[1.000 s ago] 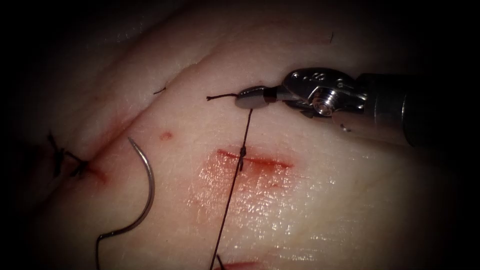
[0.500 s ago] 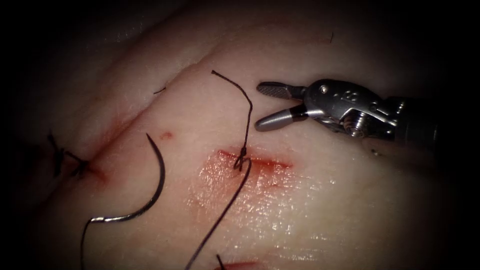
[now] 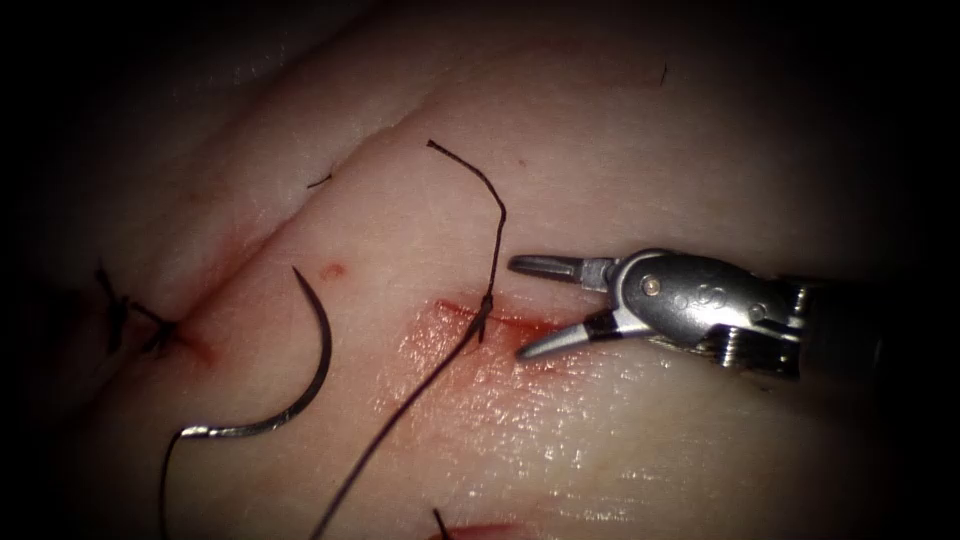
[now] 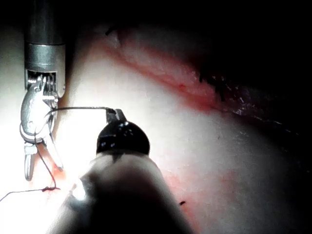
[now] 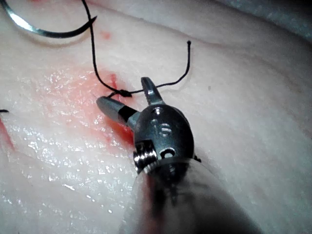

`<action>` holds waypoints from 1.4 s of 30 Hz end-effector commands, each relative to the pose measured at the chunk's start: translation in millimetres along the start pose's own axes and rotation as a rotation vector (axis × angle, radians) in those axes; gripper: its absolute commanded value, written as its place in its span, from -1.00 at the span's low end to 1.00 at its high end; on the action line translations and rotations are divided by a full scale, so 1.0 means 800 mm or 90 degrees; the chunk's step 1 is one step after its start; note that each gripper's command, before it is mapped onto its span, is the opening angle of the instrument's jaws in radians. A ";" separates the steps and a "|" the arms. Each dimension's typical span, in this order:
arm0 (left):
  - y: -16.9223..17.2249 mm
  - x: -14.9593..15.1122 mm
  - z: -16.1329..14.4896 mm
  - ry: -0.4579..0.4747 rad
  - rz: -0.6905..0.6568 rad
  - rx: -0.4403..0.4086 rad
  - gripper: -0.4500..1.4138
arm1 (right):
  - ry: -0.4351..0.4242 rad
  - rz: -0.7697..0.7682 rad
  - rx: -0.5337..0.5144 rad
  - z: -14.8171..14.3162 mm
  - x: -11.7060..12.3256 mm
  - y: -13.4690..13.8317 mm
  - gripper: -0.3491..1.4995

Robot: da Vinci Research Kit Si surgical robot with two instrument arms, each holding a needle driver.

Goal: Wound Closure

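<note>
The right tool (image 3: 520, 308) stands open and holds nothing, its jaws on either side of the cut (image 3: 540, 325), just right of the knot (image 3: 485, 305). In the right wrist view the knot (image 5: 124, 92) lies between the open jaws of the right tool (image 5: 123, 91). A short thread end (image 3: 480, 180) curls up from the knot. The long thread (image 3: 400, 410) runs slack down and left. It ends at the left tool (image 4: 117, 115), which is shut on it. The curved needle (image 3: 300, 400) lies free on the tissue (image 3: 650, 450) left of the cut, not in it.
An older stitch with dark thread ends (image 3: 130, 325) sits at the far left on a second reddened line. Red fluid (image 3: 470, 370) stains the tissue below the cut. A small cut thread piece (image 3: 320, 181) lies on the upper fold.
The right tool let go of the short thread end, opened, and came down from above the knot to the cut. The taut thread went slack, and the needle shifted slightly right.
</note>
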 end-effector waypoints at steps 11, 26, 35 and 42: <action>0.0010 0.0020 0.0004 0.005 0.011 -0.003 -1.00 | 0.026 -0.070 -0.031 0.0038 0.0023 -0.0013 0.76; 0.0018 0.0036 0.0005 0.010 0.018 -0.005 -1.00 | 0.014 -0.126 -0.054 0.0091 0.0024 -0.0020 0.76; 0.0020 0.0043 0.0008 0.013 0.020 -0.007 -1.00 | 0.011 -0.134 -0.057 0.0101 0.0027 -0.0022 0.76; 0.0019 0.0046 0.0007 0.015 0.026 -0.008 -1.00 | 0.010 -0.142 -0.056 0.0105 0.0026 -0.0032 0.78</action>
